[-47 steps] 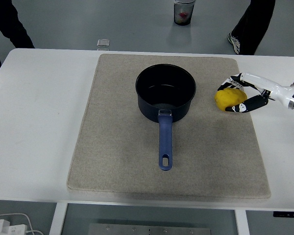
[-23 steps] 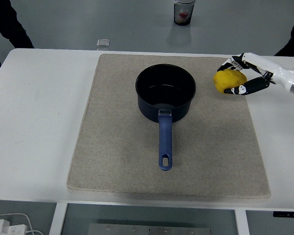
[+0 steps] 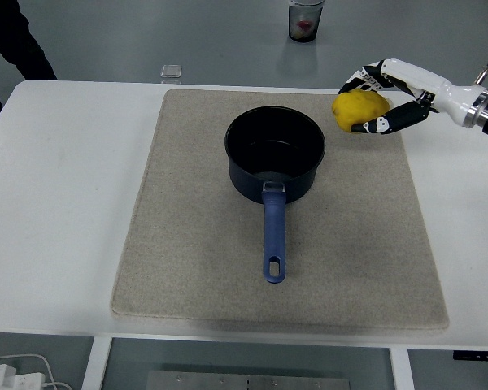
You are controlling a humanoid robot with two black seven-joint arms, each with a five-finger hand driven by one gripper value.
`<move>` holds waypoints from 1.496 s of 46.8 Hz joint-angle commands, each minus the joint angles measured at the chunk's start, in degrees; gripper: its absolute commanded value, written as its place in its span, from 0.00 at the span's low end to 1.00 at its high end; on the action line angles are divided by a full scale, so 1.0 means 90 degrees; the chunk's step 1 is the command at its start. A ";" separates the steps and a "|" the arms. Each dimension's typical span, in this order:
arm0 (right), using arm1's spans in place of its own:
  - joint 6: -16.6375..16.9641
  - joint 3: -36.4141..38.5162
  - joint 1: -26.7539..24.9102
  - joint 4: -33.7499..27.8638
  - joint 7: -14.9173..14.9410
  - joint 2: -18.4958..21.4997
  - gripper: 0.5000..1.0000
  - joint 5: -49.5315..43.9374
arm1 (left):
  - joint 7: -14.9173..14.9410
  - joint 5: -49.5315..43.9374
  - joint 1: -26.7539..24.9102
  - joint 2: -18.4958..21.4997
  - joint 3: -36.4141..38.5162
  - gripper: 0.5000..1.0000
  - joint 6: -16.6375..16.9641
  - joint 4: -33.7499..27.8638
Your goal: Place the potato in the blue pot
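Observation:
A yellow potato (image 3: 356,108) hangs in the air above the mat's far right part, held in my right hand (image 3: 372,101), whose fingers are curled around it. The hand comes in from the right edge on a white forearm. The dark blue pot (image 3: 275,153) stands on the beige mat (image 3: 195,244), left of and below the potato, with nothing inside it. Its blue handle (image 3: 274,236) points toward the near edge. My left arm does not show.
A small clear square object (image 3: 172,72) lies at the table's far edge. On the floor beyond stands a cup (image 3: 305,19). A person's dark trouser leg (image 3: 12,36) shows at the top left. White table (image 3: 57,203) surrounds the mat.
My right hand has lifted the potato off the mat and carried it up and to the left, nearer the pot. The pot has stayed put.

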 commanded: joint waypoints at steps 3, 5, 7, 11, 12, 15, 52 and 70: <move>-0.0010 -0.0231 0.0170 -0.0092 0.0000 0.0257 0.00 0.0007 | 0.0000 -0.0001 0.0000 0.0000 -0.0002 0.99 0.0000 0.0000; -0.0010 -0.0290 0.0219 -0.0131 0.0000 0.0325 0.00 0.0007 | 0.0000 -0.0001 0.0000 0.0000 -0.0002 0.99 0.0000 0.0000; -0.0010 -0.0300 0.0268 -0.0161 0.0000 0.0403 0.00 0.0036 | 0.0000 -0.0001 0.0000 0.0000 -0.0002 0.99 0.0000 0.0000; -0.0010 -0.0358 0.0355 -0.0239 0.0000 0.0550 0.00 0.0134 | 0.0000 -0.0001 0.0000 0.0000 -0.0002 0.99 0.0000 0.0000; -0.0010 -0.0378 0.0375 -0.0249 0.0000 0.0589 0.00 0.0144 | 0.0000 -0.0001 0.0000 0.0000 -0.0002 0.99 0.0000 0.0000; -0.0010 -0.0436 0.0424 -0.0356 0.0000 0.0745 0.00 0.0163 | 0.0000 -0.0001 0.0000 0.0000 -0.0002 0.99 0.0000 0.0000; -0.0059 -0.0456 0.0375 -0.1557 0.0000 0.2376 0.00 0.0183 | 0.0000 -0.0001 0.0000 0.0000 -0.0002 0.99 0.0000 0.0000; -0.0108 -0.0388 0.0141 -0.1626 0.0000 0.2532 0.00 0.0163 | 0.0000 -0.0001 0.0000 0.0000 -0.0002 0.99 0.0000 0.0000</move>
